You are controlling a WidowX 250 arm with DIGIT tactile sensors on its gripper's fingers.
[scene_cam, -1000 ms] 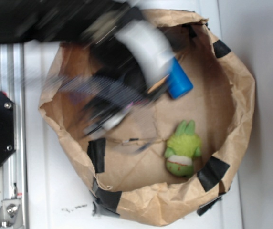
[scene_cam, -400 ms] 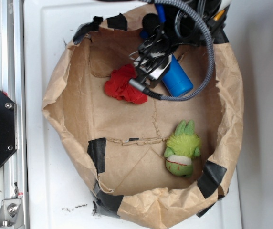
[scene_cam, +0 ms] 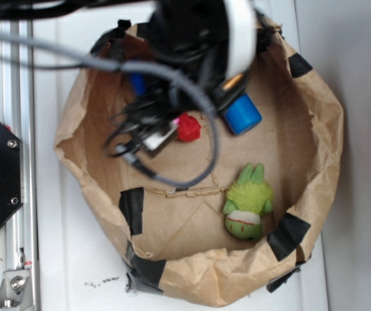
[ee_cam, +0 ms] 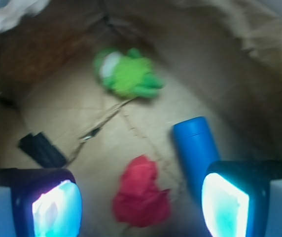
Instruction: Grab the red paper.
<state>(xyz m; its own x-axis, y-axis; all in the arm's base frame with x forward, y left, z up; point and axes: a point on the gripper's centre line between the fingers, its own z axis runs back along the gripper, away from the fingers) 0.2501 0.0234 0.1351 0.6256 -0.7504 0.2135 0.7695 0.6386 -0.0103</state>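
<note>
the red paper [ee_cam: 141, 195] at the lower middle of the wrist view is matt and crumpled, beside a smooth blue plastic bottle [ee_cam: 196, 148]. around them the brown paper bag [scene_cam: 315, 103] is creased, rough kraft paper patched with black tape [scene_cam: 131, 209]. the green plush toy [scene_cam: 246, 203] at upper middle looks fuzzy cloth.

No text, label, brand or number is readable in either view.
</note>
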